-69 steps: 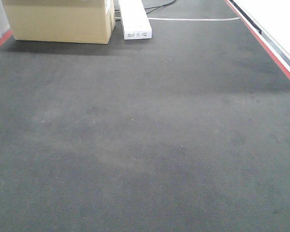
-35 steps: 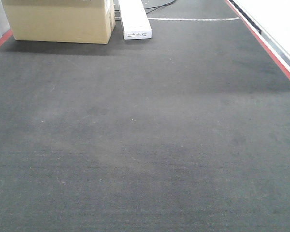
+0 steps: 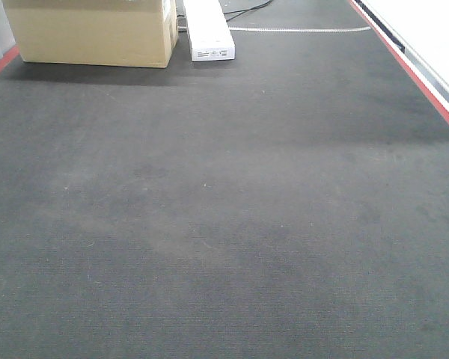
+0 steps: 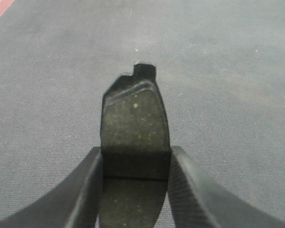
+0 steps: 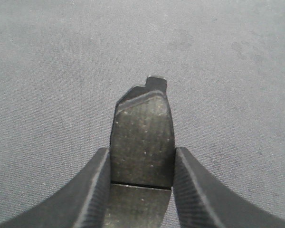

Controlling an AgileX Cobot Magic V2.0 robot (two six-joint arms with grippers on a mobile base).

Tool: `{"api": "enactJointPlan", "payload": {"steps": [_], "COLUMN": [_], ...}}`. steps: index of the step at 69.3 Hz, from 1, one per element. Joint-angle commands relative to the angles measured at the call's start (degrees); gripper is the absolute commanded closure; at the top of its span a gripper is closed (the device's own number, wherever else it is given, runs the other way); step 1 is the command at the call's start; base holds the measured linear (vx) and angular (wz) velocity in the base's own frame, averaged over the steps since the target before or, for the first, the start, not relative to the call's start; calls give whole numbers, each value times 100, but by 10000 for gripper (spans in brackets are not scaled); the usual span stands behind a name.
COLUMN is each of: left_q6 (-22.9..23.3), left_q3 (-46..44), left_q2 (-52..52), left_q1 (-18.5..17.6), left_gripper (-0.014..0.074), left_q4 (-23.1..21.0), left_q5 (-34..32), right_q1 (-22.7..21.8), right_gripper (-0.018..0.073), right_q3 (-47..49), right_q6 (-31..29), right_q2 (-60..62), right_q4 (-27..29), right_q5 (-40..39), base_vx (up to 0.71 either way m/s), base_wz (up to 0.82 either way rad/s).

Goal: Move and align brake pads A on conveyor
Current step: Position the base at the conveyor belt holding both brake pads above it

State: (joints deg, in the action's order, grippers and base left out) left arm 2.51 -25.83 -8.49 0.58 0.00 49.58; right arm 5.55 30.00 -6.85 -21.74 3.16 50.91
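The conveyor (image 3: 232,217) is a wide dark charcoal belt with thin red side edges; no brake pad and no gripper shows in the front view. In the left wrist view my left gripper (image 4: 135,164) is shut on a brake pad A (image 4: 134,121), grey speckled face up, centre groove between the fingers, held above the belt (image 4: 228,71). In the right wrist view my right gripper (image 5: 141,166) is shut on another brake pad A (image 5: 142,128), held the same way above the belt (image 5: 61,71). Other pads are out of view.
A cardboard box (image 3: 93,31) stands on the belt at the far left. A long white box (image 3: 208,30) lies beside it. The belt's red edge (image 3: 423,78) runs along the right, with a pale surface beyond it.
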Motion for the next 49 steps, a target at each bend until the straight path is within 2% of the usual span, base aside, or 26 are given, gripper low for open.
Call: {"api": "enactJointPlan", "payload": {"steps": [1,16,26,34,49], "left_q6": [-13,-8,-8,2,6], "left_q3": [-164,-164,-164,-164,-497], "left_q2": [-72,-72,-72,-121,-1122], "left_q1": [-43,-43,-43,-43,-43], "left_gripper": [602,602,602,602,602], "left_q4": [0,0,0,-171,-171], "left_q5": [-543,-979,-984,-1002,-1109], "right_q1": [-42,-42,-42,-42,-42], "right_gripper": [566,566,566,566,566], "right_q3": [162,162,162,162,162], "right_q6": [-53,-53,-53,-53,-53], "right_q2": [-48,-48,-48,-48,-48], "right_q4": [-30,-30,-30,-30,-30], "right_q5": [-489,-489,-489,-489,-489], "base_vx": [0,0,0,0,0], "base_wz": [0,0,0,0,0]}}
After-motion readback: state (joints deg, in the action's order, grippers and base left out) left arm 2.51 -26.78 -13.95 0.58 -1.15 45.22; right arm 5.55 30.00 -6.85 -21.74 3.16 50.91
